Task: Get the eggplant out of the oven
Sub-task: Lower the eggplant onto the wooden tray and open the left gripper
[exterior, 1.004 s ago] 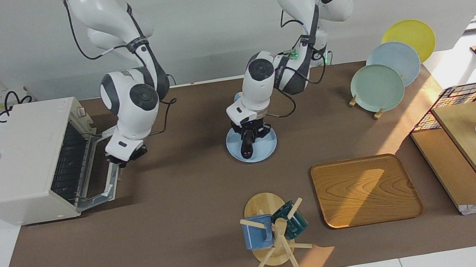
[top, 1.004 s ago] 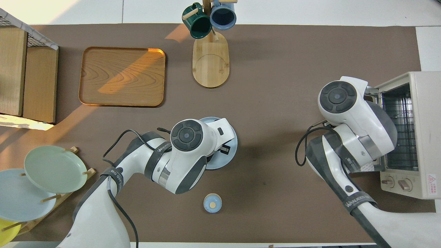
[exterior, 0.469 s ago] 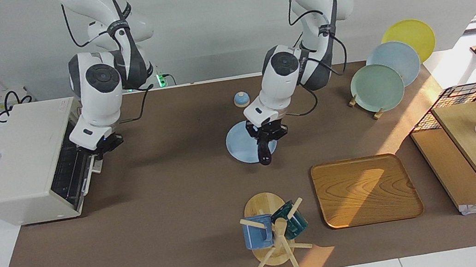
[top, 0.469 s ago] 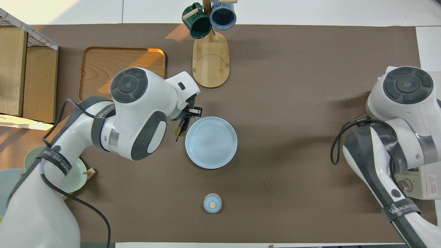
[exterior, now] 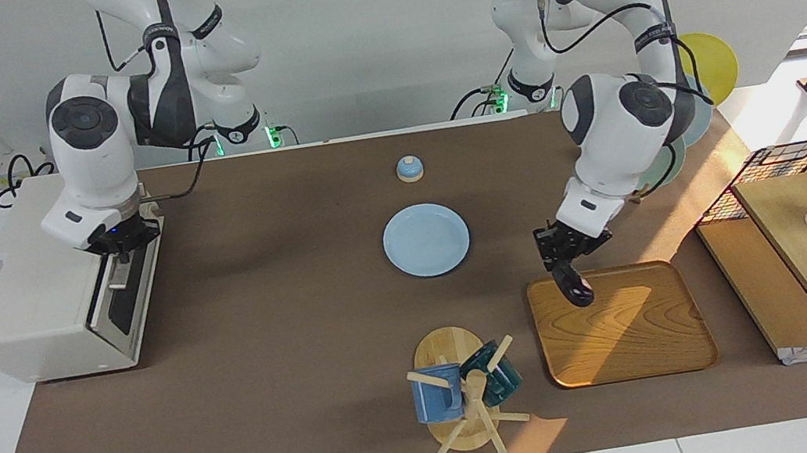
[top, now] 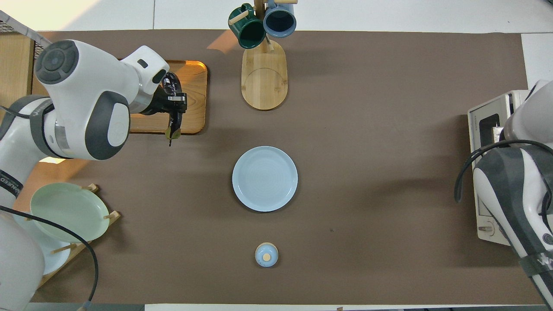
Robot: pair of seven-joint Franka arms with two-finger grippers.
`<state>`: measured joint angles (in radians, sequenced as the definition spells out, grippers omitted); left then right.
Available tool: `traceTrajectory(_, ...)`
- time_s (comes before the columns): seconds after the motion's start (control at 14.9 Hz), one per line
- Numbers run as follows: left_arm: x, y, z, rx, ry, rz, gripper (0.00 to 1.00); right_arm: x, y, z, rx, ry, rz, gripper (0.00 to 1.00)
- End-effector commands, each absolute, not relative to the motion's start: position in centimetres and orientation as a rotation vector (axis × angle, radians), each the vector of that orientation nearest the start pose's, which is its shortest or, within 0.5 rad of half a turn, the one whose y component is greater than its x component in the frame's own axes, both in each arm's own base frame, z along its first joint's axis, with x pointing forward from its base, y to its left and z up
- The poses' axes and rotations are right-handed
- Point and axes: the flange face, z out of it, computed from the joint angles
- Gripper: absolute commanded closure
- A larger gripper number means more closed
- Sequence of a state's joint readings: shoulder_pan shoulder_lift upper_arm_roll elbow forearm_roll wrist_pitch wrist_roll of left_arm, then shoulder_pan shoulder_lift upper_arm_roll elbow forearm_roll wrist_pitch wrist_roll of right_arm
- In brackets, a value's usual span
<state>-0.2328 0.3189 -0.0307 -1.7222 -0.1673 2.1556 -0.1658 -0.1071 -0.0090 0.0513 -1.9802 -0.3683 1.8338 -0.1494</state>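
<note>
Eggplant (exterior: 572, 286) you see clamped in left gripper (exterior: 557, 248), hanging over tray (exterior: 624, 337) corner at 10 o'clock. Tray, plate (exterior: 426, 240) bare. Right gripper (exterior: 116, 247) closed at shut oven (exterior: 34, 294) door.

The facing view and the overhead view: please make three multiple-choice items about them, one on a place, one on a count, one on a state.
1. What is the eggplant over?
A. the blue plate
B. the wooden tray
C. the mug stand

2. How many mugs hang on the mug stand?
A. one
B. two
C. four

3. In what state is the oven door?
A. closed
B. fully open
C. taken off

Answers:
1. B: the left gripper holds the eggplant over the corner of the wooden tray nearest the blue plate, which is bare.
2. B: a blue mug and a dark green mug hang there.
3. A: the door stands upright against the oven, with the right gripper at its top edge.
</note>
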Motion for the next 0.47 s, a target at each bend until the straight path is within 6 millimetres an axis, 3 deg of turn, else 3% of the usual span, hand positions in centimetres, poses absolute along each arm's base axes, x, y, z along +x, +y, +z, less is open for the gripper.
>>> traceTrajectory(0.0,66.6,-14.4,38.3,-3.311,0.006,-0.118,1.0,53.1,-4.8,50.5,-3.327,-0.28,0.354,0.86)
traceTrajectory(0.13,68.7,-12.7,35.6,-3.31,-0.046,-0.127,1.0,53.6,-4.8,54.8,-3.282,-0.237,0.277,0.67)
traceTrajectory(0.2,69.6,-11.4,34.7,-3.309,-0.081,-0.145,1.0,53.9,-4.7,56.0,-3.256,-0.223,0.224,0.61)
traceTrajectory(0.27,70.0,-10.9,33.2,-3.306,-0.098,-0.154,1.0,54.0,-4.2,56.1,-3.245,-0.234,0.2,0.48)
traceTrajectory(0.33,70.4,-10.8,33.0,-3.301,-0.091,-0.216,1.0,54.1,-3.9,55.8,-3.237,-0.234,0.194,0.18)
traceTrajectory(0.4,69.8,-10.6,31.9,-3.277,-0.06,-0.219,1.0,54.0,-3.3,55.7,-3.208,-0.224,0.191,0.0)
